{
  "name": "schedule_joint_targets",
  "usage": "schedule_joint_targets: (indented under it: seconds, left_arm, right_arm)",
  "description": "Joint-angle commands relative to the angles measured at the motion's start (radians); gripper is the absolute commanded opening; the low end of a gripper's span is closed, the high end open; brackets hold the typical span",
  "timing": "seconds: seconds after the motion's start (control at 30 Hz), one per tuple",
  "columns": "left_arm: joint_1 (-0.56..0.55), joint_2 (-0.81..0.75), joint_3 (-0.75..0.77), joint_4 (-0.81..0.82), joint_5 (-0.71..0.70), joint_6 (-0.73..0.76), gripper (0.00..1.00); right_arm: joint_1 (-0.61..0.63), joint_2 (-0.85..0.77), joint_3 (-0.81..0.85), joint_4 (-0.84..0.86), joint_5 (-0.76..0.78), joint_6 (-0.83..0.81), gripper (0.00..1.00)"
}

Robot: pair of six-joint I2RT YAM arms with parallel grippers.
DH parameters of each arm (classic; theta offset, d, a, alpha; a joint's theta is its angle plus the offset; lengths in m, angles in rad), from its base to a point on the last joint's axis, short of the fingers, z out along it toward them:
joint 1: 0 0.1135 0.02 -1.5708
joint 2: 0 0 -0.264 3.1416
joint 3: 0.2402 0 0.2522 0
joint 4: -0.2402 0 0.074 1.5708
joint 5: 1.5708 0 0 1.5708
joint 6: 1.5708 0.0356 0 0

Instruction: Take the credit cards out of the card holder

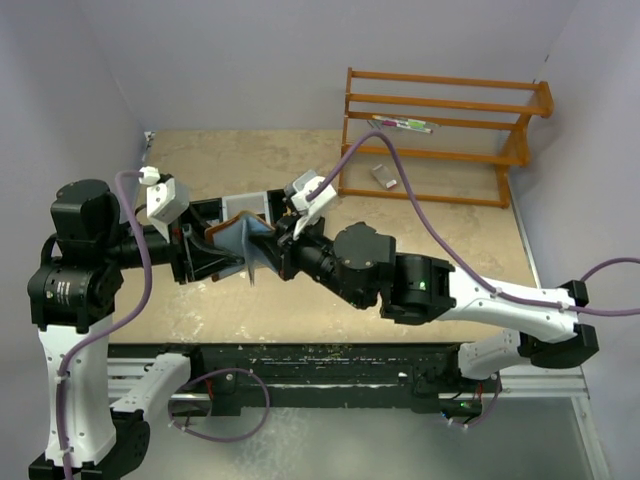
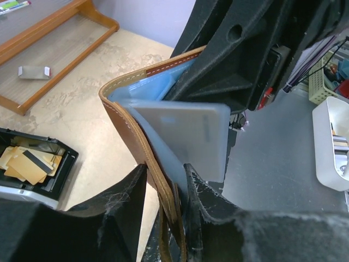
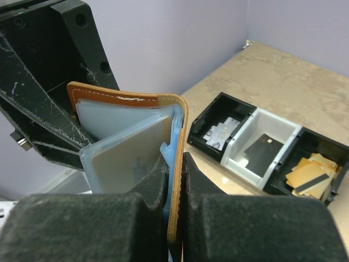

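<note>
card holder held open between two arms, above the worktop

- card holder [image 1: 243, 240]: brown leather, pale stitched edge, light blue-grey lining. it hangs in the air between the two arms, spread open like a book, clear of the sandy, mottled worktop [image 1: 450, 235].
- left jaws: open around one leather flap. the fuzzy black fingers [image 2: 117, 213] stand apart on either side of its stitched edge.
- right jaws: clamped on the other flap. the black padded fingers [image 3: 147, 191] pinch the leather and blue lining together.
- pale card [image 2: 185, 131]: thin, flat, rounded corners, whitish-grey. it sits in a cloudy clear sleeve that fans out from the lining and is partly raised past the leather edge. i cannot tell how many cards are inside.
- tray [image 3: 240, 134]: three square bins on the worktop below, black, white, black. one end bin holds orange-yellow flat pieces [image 3: 308, 174] with a dark stripe; the white middle bin holds a dark flat piece [image 3: 260, 150].
- wooden rack [image 1: 440, 150]: orange slatted shelves, at the far right.
</note>
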Motion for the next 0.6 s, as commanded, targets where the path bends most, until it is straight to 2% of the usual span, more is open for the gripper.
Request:
schedule_joint_targets:
  seconds: [0.0,0.13,0.23,0.57]
  left_arm:
    - [-0.003,0.000,0.002,0.006,0.081,0.032,0.38]
    - [-0.003,-0.019,0.017,-0.044,0.049,0.118,0.45]
    - [-0.003,-0.022,0.048,-0.091,-0.007,0.183,0.46]
    - [-0.003,-0.037,0.026,-0.071,-0.005,0.178,0.46]
  right_arm:
    - [0.069,0.059,0.103,-0.025,0.216,-0.067,0.00]
    - [0.081,0.074,0.136,-0.035,0.320,-0.115,0.00]
    - [0.084,0.043,0.096,0.021,0.340,-0.172,0.00]
    - [0.085,0.011,0.055,0.063,0.336,-0.207,0.00]
